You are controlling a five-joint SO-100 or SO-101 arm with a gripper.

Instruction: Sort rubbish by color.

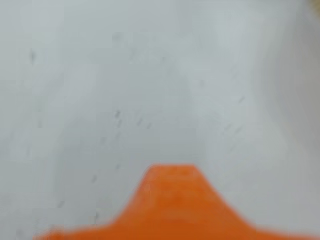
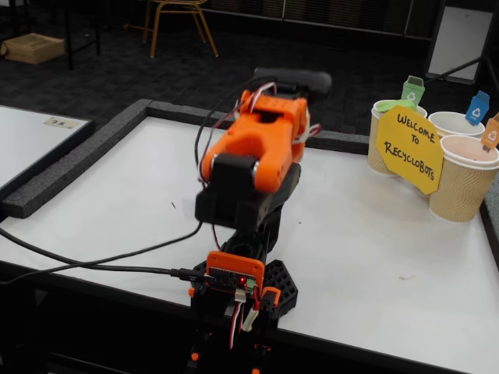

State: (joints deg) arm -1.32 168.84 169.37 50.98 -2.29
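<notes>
Zero rubbish visible, orientation untellable | gripper (image 1: 172, 172) blurred, empty, open or closed unclear | three cups (image 2: 460, 187) far right

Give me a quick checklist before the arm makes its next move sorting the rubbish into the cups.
1. Rubbish located: not ok. No coloured lump shows in either view.
2. Gripper state: empty, but cannot tell whether open or closed. The wrist view shows only a blurred orange finger; in the fixed view the arm hides the jaws.
3. Cups upright: ok. Three paper cups stand at the table's far right behind the yellow sign.
4. Cup tags readable: ok. Green tag, blue tag and orange tag.
5. Cable clear of the arm: not ok.
</notes>
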